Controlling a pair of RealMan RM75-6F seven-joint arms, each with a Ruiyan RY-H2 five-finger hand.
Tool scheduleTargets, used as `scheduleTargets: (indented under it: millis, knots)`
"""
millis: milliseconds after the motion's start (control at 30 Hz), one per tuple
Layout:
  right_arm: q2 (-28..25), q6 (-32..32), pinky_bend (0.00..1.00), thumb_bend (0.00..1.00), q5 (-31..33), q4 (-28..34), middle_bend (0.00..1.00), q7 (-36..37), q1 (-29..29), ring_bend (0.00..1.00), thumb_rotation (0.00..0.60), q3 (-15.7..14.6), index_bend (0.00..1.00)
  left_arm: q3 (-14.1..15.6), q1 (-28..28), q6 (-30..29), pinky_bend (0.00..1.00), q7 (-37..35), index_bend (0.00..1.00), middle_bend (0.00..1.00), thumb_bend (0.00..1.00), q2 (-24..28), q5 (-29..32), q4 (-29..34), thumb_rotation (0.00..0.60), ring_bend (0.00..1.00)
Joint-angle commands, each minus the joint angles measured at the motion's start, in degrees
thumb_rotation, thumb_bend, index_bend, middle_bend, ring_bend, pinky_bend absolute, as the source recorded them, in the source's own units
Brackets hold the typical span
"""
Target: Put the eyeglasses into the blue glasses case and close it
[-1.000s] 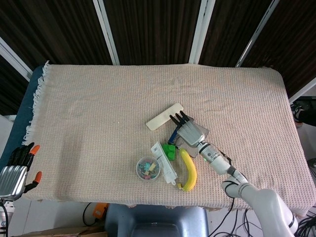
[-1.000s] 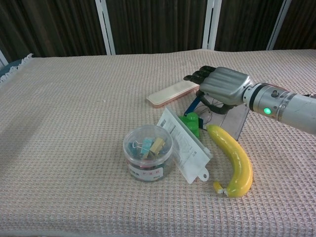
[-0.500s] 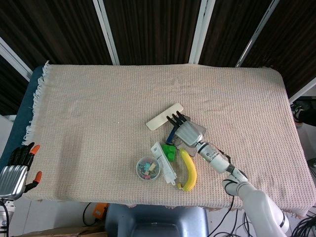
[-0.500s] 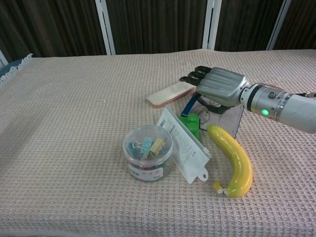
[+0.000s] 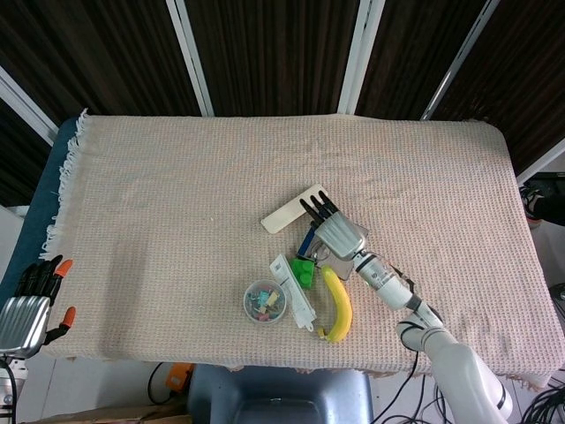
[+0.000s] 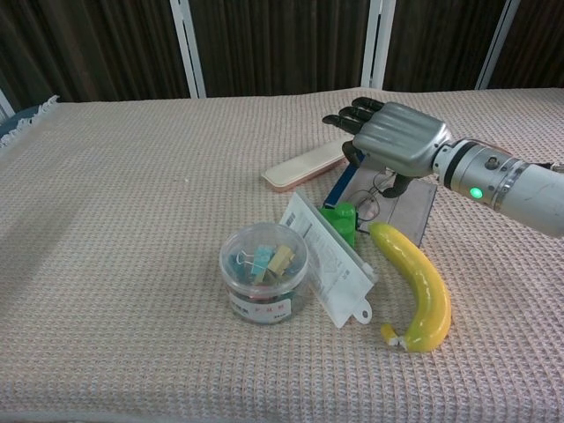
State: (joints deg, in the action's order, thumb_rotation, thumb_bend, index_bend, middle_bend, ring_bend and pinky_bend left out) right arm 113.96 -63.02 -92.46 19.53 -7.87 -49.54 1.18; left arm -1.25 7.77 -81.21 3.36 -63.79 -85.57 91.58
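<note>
Right hand over the open glasses case — eyeglasses lying under it

The right hand (image 6: 398, 143), metal-backed with dark fingers held apart and gripping nothing, hovers just above the blue glasses case (image 6: 342, 185), which lies open on the woven beige tablecloth (image 6: 132, 229); the thin wire-framed eyeglasses (image 6: 374, 196) lie on the case's grey inner panel, beneath the palm. Just beside the case — a curved yellow banana (image 6: 419, 284), a flat cream bar (image 6: 304, 166), a green block (image 6: 339, 220). The left hand (image 5: 28, 302) rests off the table's edge, fingers spread, holding nothing.

Banana (image 6: 416, 286), clip tub (image 6: 263, 273), green block (image 6: 338, 219), white packet (image 6: 328, 258) – clustered nr cream case (image 6: 307, 166).
</note>
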Motion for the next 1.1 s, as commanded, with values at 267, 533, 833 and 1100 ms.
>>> scheduleTargets:
  millis: [267,533,833,1100]
  knots:
    - [1.7,-0.1,0.07,0.22,0.4,-1.5,0.11,-0.1,-0.7,0.0,0.6,0.3,0.54,0.0,0.0,0.1,0.04,0.1,0.0,0.0,0.4,0.0,0.0,0.1,0.6,0.0]
    - [4.4,1.9,0.08,0.22,1.8,-4.2,0.12,-0.2,-2.0,0.0,0.6,1.4,0.63,0.0,0.0,0.2,0.04,0.0,0.0,0.0,0.4,0.1,0.2,0.0,0.6,0.0]
    - [7.2,2.5,0.09,0.22,3.2,-6.8,0.14,-0.6,-3.0,0.0,0.6,2.6,0.69,-0.2,-0.1,0.2,0.04,-0.3,0.0,0.0,0.4,0.2,0.7,-0.1,0.6,0.0]
    - [9.1,1.9,0.12,0.22,4.3,-8.2,0.16,-1.0,-3.7,0.0,0.6,3.6,0.72,-0.3,-0.2,0.1,0.04,-0.6,0.0,0.0,0.4,0.3,0.9,-0.2,0.6,0.0]
